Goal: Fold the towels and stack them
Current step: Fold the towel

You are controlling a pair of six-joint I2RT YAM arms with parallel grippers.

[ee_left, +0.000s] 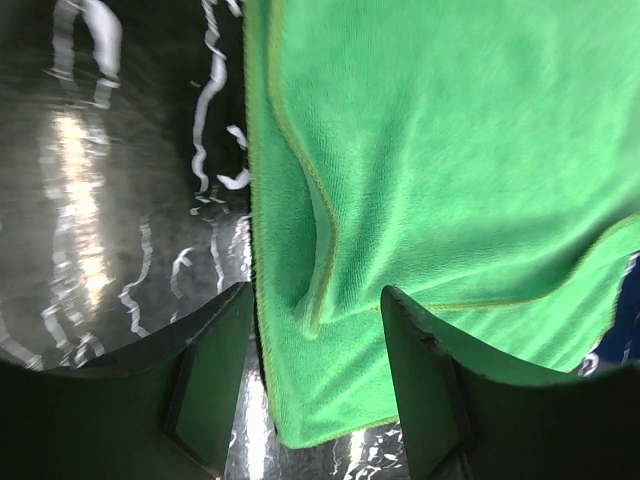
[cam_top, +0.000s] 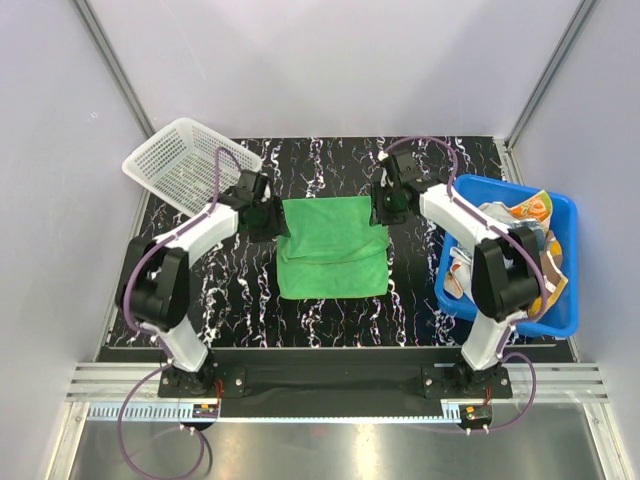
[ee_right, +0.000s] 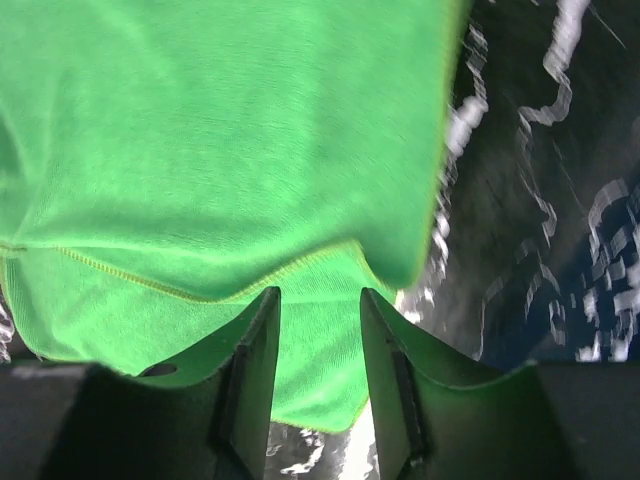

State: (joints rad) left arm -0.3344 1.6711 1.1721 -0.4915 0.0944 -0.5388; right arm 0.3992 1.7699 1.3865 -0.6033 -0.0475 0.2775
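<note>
A plain green towel (cam_top: 333, 248) lies in the middle of the black marbled table, with an upper layer folded over a lower one whose near strip still shows. My left gripper (cam_top: 268, 215) is open at the upper layer's near left corner. In the left wrist view the corner (ee_left: 400, 150) lies between and under my open left gripper (ee_left: 315, 335). My right gripper (cam_top: 388, 205) is open at the upper layer's near right corner. In the right wrist view the cloth (ee_right: 220, 130) lies between and under my open right gripper (ee_right: 318, 335). More towels, one orange with white prints (cam_top: 528, 207), sit crumpled in the tub.
A blue plastic tub (cam_top: 572, 290) stands at the right edge of the table, beside my right arm. A white mesh basket (cam_top: 185, 165) sits tilted at the far left corner. Grey walls close in the back and both sides.
</note>
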